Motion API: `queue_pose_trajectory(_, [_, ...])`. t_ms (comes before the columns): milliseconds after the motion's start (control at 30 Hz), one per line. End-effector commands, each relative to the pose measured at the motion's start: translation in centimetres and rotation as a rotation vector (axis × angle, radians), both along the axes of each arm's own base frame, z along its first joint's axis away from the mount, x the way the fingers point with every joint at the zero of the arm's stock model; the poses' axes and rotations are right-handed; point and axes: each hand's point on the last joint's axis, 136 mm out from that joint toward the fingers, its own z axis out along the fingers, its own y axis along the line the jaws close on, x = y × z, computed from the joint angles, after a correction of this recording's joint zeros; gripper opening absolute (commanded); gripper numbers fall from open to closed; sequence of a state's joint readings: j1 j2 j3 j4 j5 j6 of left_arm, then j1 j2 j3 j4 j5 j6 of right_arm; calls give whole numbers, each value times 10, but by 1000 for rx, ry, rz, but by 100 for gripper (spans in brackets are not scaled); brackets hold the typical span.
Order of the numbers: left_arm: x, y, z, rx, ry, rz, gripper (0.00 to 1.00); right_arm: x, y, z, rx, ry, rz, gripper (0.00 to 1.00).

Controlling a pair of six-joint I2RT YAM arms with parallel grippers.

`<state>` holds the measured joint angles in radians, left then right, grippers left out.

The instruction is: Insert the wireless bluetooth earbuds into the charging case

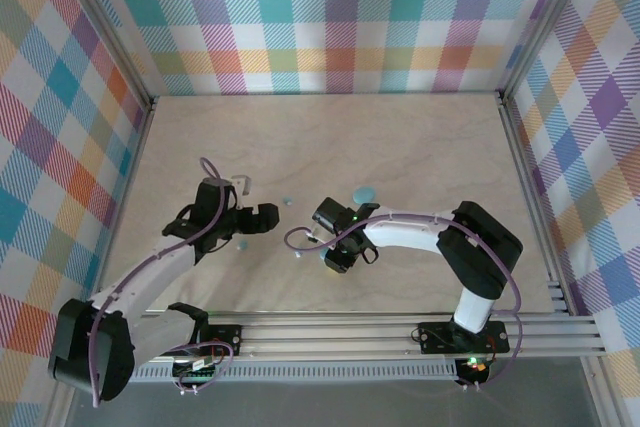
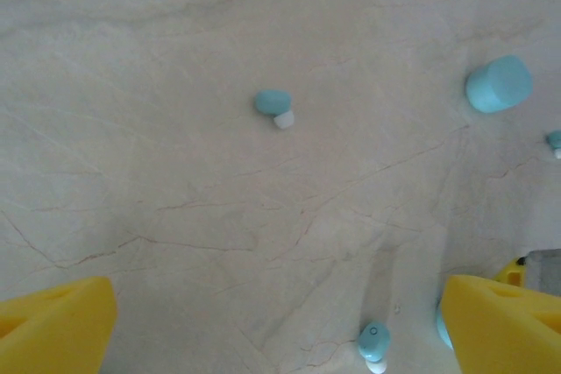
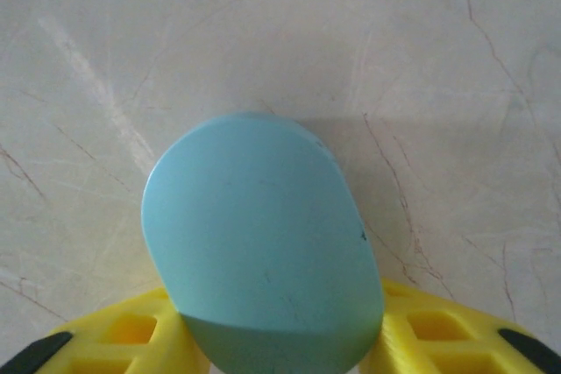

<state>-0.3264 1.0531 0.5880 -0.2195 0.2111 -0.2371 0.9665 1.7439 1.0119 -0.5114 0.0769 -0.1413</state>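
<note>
From above, the left gripper (image 1: 266,215) and right gripper (image 1: 338,255) hover over the bench (image 1: 420,137), with earbuds (image 1: 288,201) lying loose nearby. Left wrist: the gripper's fingers (image 2: 53,326) are spread wide above the scattered earbuds (image 2: 274,104). Right wrist: the gripper clamps a charging case (image 3: 263,251).

Surface: the surface (image 1: 400,137) is a pale board with thin dark veins.
Case: one light blue case (image 1: 364,193) lies right of the middle.
Earbuds: the middle earbud (image 2: 274,104), blue with a white tip, lies alone, left of the case; the right earbud (image 2: 554,139) lies near the case; the near earbud (image 2: 373,343) lies toward the arm bases; the left earbud (image 1: 243,244) lies well apart.
</note>
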Motion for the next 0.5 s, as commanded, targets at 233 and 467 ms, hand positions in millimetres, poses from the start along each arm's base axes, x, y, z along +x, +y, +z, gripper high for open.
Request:
queue_pose_trajectory(233, [-17, 6, 33, 20, -207, -48, 87, -11, 28, 35, 170, -18, 134, 29])
queue_pose_trajectory(467, [-23, 1, 78, -22, -426, -82, 85, -11, 28, 71, 237, -61, 195, 27])
